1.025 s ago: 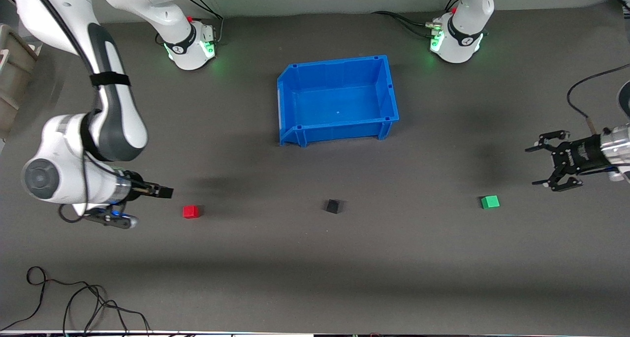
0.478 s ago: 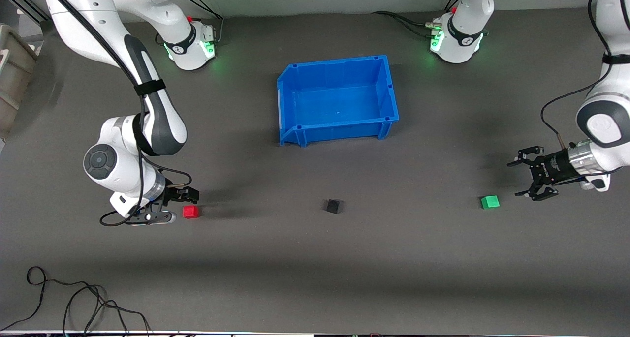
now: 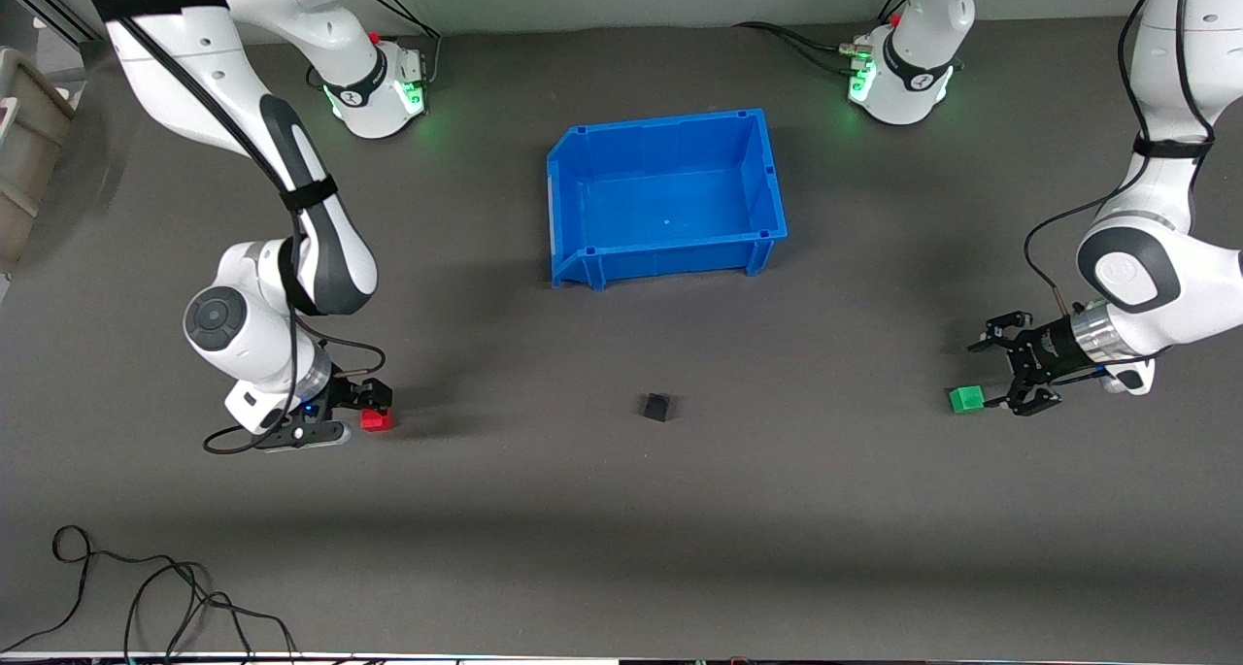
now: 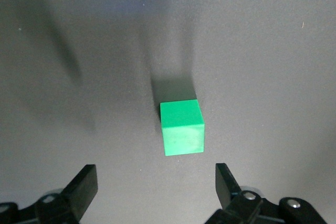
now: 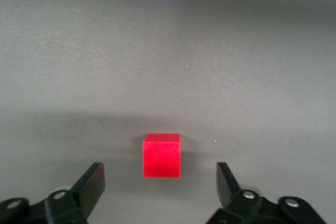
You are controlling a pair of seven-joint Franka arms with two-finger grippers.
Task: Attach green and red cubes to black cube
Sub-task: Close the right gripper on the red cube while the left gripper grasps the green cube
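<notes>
The black cube (image 3: 656,408) lies on the grey table, nearer to the front camera than the blue bin. The red cube (image 3: 377,418) lies toward the right arm's end. My right gripper (image 3: 372,393) is open, low beside it; in the right wrist view the red cube (image 5: 162,155) sits just ahead of the open gripper (image 5: 160,187). The green cube (image 3: 966,399) lies toward the left arm's end. My left gripper (image 3: 1005,374) is open, close beside it; in the left wrist view the green cube (image 4: 181,127) sits just ahead of the open gripper (image 4: 156,188).
A blue bin (image 3: 583,165) stands empty mid-table, farther from the front camera than the cubes. Loose black cables (image 3: 146,597) lie near the table's front edge at the right arm's end. A beige container (image 3: 24,150) stands at that end's edge.
Both arms have swung in and come down. My right gripper has closed in on the red cube, my left gripper on the green cube. No cube has moved.
</notes>
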